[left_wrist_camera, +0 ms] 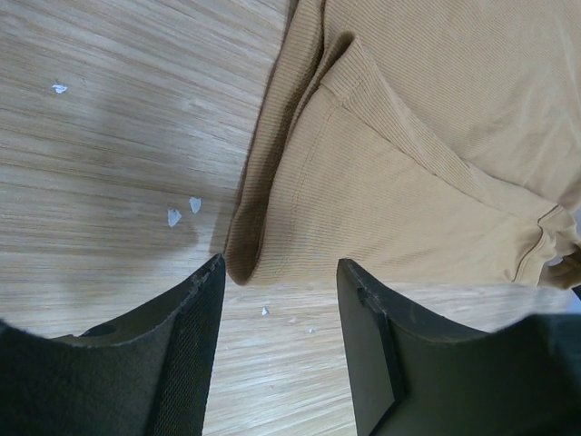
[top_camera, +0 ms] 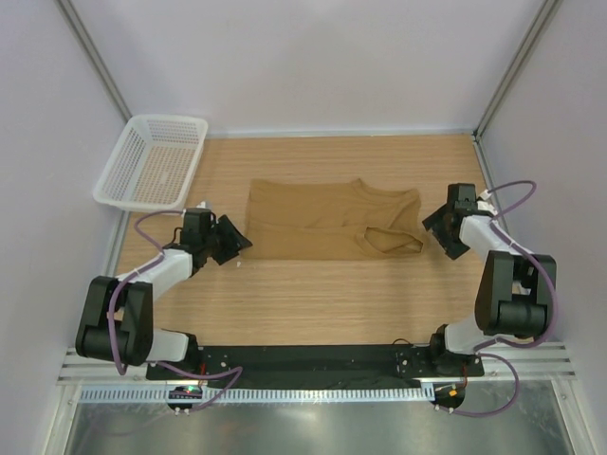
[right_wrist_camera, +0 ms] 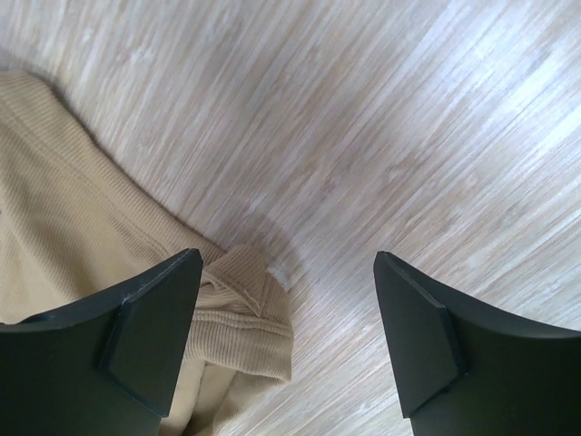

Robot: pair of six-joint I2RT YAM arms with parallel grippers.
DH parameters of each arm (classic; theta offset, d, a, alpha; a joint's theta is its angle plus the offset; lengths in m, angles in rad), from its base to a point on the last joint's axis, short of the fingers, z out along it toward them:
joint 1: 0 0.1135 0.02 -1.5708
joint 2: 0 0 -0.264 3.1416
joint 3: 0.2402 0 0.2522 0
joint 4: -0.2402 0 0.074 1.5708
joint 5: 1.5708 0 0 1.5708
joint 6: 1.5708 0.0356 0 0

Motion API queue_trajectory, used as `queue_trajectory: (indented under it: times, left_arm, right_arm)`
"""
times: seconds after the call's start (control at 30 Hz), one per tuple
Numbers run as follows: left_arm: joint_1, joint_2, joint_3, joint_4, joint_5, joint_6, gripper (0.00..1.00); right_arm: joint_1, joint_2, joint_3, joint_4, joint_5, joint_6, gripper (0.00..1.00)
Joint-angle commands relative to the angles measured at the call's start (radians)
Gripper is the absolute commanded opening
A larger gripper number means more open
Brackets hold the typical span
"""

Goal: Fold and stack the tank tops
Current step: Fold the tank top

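Observation:
A tan-brown tank top [top_camera: 313, 223] lies folded lengthwise across the middle of the wooden table, straps toward the right. My left gripper [top_camera: 232, 242] is at its left end, low over the wood. In the left wrist view this gripper [left_wrist_camera: 281, 263] is open with bare wood between its fingers, and the top's folded corner [left_wrist_camera: 245, 263] lies just beyond the tips. My right gripper [top_camera: 438, 227] is at the strap end. In the right wrist view it [right_wrist_camera: 287, 256] is wide open, and a bunched strap end [right_wrist_camera: 245, 300] rests on the table beside its left finger [right_wrist_camera: 145, 327].
A white mesh basket [top_camera: 194, 142] stands at the back left corner of the table. Pale walls and metal frame posts close in the table on three sides. Small white flecks [left_wrist_camera: 172, 216] lie on the wood near the left gripper.

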Motion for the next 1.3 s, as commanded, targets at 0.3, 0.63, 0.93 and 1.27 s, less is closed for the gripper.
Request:
queue_trajectory:
  times: [0.3,0.63,0.93,1.27]
  left_arm:
    - [-0.006,0.079,0.057,-0.043,-0.041,0.043,0.5]
    - [-0.05,0.122,0.065,-0.04,-0.007,0.053,0.01]
    - [-0.05,-0.001,0.003,-0.092,-0.027,0.027,0.0]
    - [-0.047,-0.07,-0.044,-0.143,-0.039,0.035,0.0]
  right_arm:
    - [0.014,-0.31,-0.148,0.21,-0.146,-0.222,0.78]
    - [0.027,-0.359,-0.282,0.406,-0.301,-0.234,0.72]
    - [0.119,-0.411,-0.239,0.324,-0.396,-0.292,0.61]
    - [0.373,-0.266,-0.127,0.066,-0.279,-0.369,0.64]
